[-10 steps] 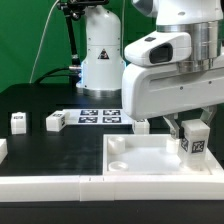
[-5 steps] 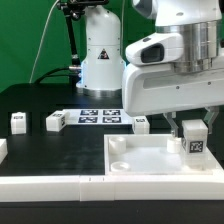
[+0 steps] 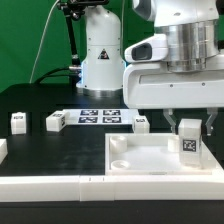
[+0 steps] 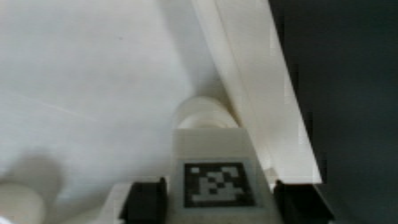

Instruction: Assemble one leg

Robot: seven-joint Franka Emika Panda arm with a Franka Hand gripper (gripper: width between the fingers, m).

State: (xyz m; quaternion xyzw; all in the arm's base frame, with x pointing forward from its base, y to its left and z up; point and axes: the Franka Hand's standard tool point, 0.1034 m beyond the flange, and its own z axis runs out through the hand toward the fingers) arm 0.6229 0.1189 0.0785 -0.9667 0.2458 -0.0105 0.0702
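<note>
My gripper point(image 3: 189, 132) is shut on a small white leg point(image 3: 190, 143) with a black-and-white tag on its face. It holds the leg upright over the near right corner of the large white panel point(image 3: 150, 160). In the wrist view the leg point(image 4: 217, 160) sits between my two dark fingers point(image 4: 150, 198), its tip next to a round corner socket and the panel's raised rim point(image 4: 249, 80). Three more legs stand on the black table: one at the exterior view's left point(image 3: 17, 121), one beside it point(image 3: 55, 121), one near the panel point(image 3: 141, 124).
The marker board point(image 3: 100, 116) lies flat behind the legs. The robot base point(image 3: 100, 50) stands at the back. A white rail point(image 3: 50, 186) runs along the front edge, with a white block at the far left edge.
My gripper and the held leg have shifted slightly and turned a good way above the panel's right corner. Nothing else has moved.
</note>
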